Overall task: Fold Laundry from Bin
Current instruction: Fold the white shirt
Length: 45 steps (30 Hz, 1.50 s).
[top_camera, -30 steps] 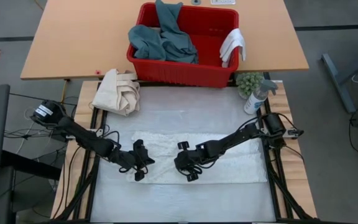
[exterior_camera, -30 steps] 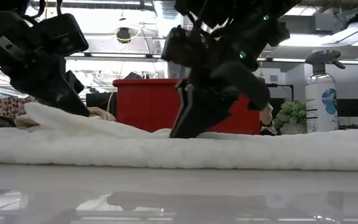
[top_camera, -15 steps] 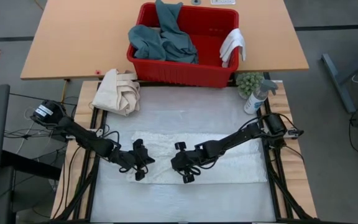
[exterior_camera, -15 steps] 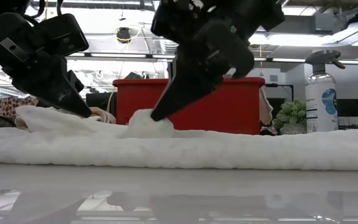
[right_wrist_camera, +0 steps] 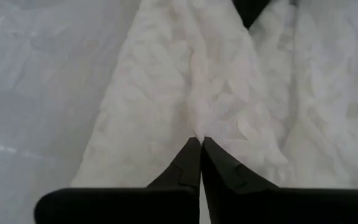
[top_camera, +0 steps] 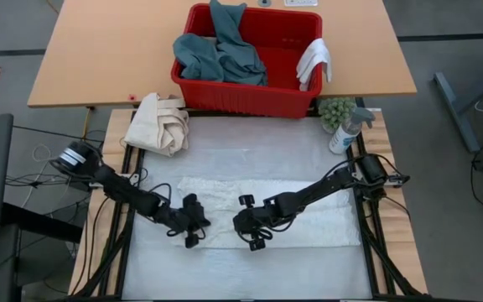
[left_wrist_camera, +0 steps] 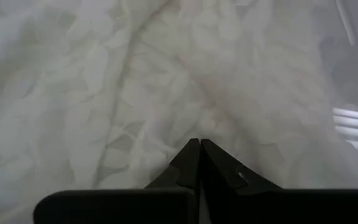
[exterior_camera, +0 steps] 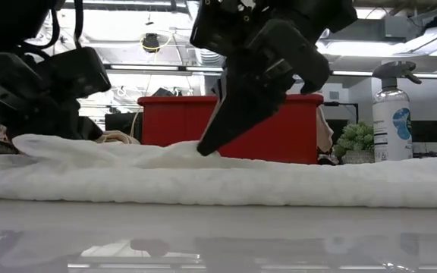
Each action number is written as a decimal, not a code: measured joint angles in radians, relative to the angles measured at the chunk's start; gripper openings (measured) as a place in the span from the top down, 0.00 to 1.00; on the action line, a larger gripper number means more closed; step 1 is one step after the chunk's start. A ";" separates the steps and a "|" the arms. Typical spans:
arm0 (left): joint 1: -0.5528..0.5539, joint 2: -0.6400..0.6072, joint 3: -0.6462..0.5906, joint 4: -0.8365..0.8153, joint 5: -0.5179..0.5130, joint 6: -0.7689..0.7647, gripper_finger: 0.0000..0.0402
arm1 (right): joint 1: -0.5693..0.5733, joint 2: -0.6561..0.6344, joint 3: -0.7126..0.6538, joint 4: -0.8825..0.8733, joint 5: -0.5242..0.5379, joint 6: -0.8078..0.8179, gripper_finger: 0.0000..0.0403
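Observation:
The white textured towel (top_camera: 267,214) lies spread flat across the middle of the table. My left gripper (top_camera: 193,228) is shut, its tips (left_wrist_camera: 199,143) down on the towel's left end. My right gripper (top_camera: 250,231) is shut on the towel near its middle, by the near edge. The red bin (top_camera: 246,92) stands at the table's far edge. It holds a teal-green garment (top_camera: 220,54), and a small white cloth (top_camera: 314,63) hangs over its right rim. My left gripper touches the towel near its left end (left_wrist_camera: 210,118) with its shut fingertips, coming down at a slant from the table's left. Whether any cloth is caught between the fingers I cannot tell. My right gripper pinches a small ridge of the towel (right_wrist_camera: 197,124) between its fingertips, slanting down from the table's right. The ridge (exterior_camera: 192,148) rises slightly to the tips while the rest of the towel lies on the table.
A cream canvas bundle (top_camera: 162,122) lies at the far left of the table. A spray bottle (top_camera: 346,130) and a small green plant (top_camera: 335,109) stand at the far right. Bare tabletop (top_camera: 241,268) lies along the near edge.
My right gripper has drawn a small tuft of towel up off the table, and the tuft now stands lower and flatter than half a second ago. My left gripper has sunk toward the table at the towel's left end, whose raised hump is now lower.

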<state>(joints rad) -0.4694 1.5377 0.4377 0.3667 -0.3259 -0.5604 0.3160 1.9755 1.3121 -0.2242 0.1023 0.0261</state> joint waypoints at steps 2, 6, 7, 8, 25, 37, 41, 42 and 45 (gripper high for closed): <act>0.000 0.005 0.000 0.007 -0.004 -0.009 1.00 | 0.009 0.000 0.000 -0.001 -0.009 -0.002 0.91; 0.000 -0.006 0.000 0.002 -0.018 -0.027 1.00 | 0.024 0.000 0.000 -0.004 -0.045 -0.010 0.92; 0.001 -0.008 0.000 0.006 -0.020 -0.031 1.00 | 0.027 0.000 0.000 -0.004 -0.055 -0.012 0.92; 0.001 -0.008 0.001 0.005 -0.020 -0.038 1.00 | 0.031 0.000 0.000 -0.004 -0.063 -0.016 0.92; 0.001 -0.007 0.001 -0.013 -0.028 -0.107 1.00 | 0.035 -0.016 0.000 -0.088 -0.213 -0.049 0.79; 0.001 -0.007 0.000 -0.010 -0.035 -0.156 1.00 | 0.015 -0.028 0.060 -0.214 -0.217 -0.130 0.59; 0.001 -0.008 0.000 -0.010 -0.046 -0.170 1.00 | 0.017 -0.029 0.107 -0.295 -0.217 -0.201 0.56; 0.001 -0.013 0.000 -0.012 -0.046 -0.176 1.00 | 0.018 -0.029 0.116 -0.317 -0.217 -0.214 0.56; 0.001 -0.037 0.000 -0.012 -0.053 -0.177 1.00 | 0.018 -0.028 0.129 -0.361 -0.214 -0.245 0.55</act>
<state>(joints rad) -0.4683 1.5010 0.4377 0.3545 -0.3787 -0.7379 0.3338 1.9472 1.4406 -0.5857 -0.1121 -0.2191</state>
